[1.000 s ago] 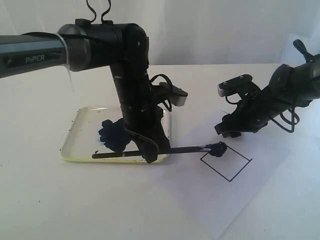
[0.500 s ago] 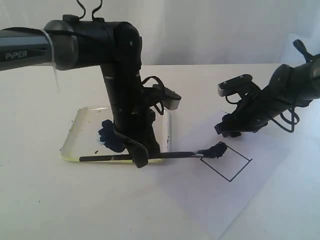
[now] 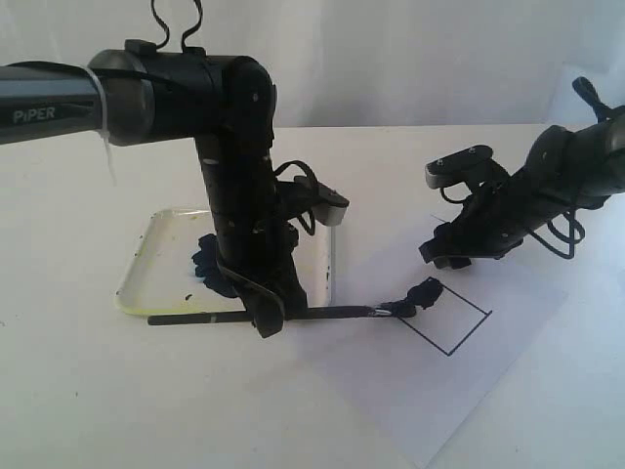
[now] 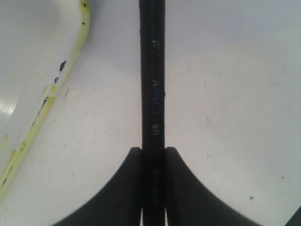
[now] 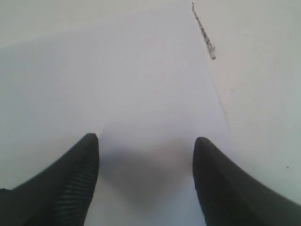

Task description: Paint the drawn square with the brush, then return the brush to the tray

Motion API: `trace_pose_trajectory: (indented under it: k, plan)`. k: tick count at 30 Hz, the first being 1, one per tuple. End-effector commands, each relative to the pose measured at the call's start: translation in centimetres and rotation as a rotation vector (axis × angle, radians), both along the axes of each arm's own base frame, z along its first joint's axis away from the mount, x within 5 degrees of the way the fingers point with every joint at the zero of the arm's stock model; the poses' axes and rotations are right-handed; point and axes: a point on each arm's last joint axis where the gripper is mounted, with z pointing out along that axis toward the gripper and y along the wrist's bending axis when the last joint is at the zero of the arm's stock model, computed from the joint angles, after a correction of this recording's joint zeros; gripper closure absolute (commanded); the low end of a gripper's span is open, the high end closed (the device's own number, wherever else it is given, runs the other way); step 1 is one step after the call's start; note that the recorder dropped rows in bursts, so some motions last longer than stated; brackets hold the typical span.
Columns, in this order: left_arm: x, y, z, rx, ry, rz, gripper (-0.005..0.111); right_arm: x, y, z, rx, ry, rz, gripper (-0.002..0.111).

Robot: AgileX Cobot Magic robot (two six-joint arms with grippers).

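My left gripper [image 3: 266, 315] is shut on the brush [image 3: 332, 314], a thin black stick lying nearly flat just past the tray's near edge. Its silver ferrule and dark tip sit at the left corner of the drawn square [image 3: 451, 318], and a dark smear [image 3: 422, 292] covers the back corner. In the left wrist view the brush handle [image 4: 153, 84] runs straight out from between the two fingers of the left gripper [image 4: 153, 153]. The tray [image 3: 156, 259] holds a dark paint blotch [image 3: 210, 264]. My right gripper [image 3: 444, 256] hangs open above the paper, beyond the square; the right gripper [image 5: 146, 143] holds nothing.
A white paper sheet [image 3: 391, 381] carries the square and lies right of the tray. The yellow-stained tray rim [image 4: 51, 94] passes beside the brush handle in the left wrist view. A thin dark mark [image 5: 203, 32] lies at the paper's edge.
My left gripper has slid left and a little toward the front with the brush, dragging the tip from the square's back corner to its left corner, leaving the dark smear. The right arm is still.
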Motion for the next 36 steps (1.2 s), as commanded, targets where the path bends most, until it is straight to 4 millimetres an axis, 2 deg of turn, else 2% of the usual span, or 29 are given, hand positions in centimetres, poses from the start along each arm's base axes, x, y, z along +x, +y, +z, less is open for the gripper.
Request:
trace_pose_trajectory:
  k: [1,16,30,36]
  plan:
    - [-0.9,0.6,0.3,0.056,0.074,-0.015,0.107,0.0,0.0,-0.3,-0.005,0.006,0.008,0.053]
    - [0.0,-0.4,0.3,-0.041,-0.02,0.024,0.107,0.0,0.0,-0.3,-0.005,0.006,0.008,0.053]
    - [-0.2,-0.2,0.3,-0.03,-0.002,0.017,0.107,0.0,0.0,-0.3,-0.005,0.004,0.008,0.053]
    - [0.2,-0.7,0.3,-0.083,-0.048,0.032,0.107,0.1,-0.1,-0.3,-0.011,-0.005,0.01,0.053]
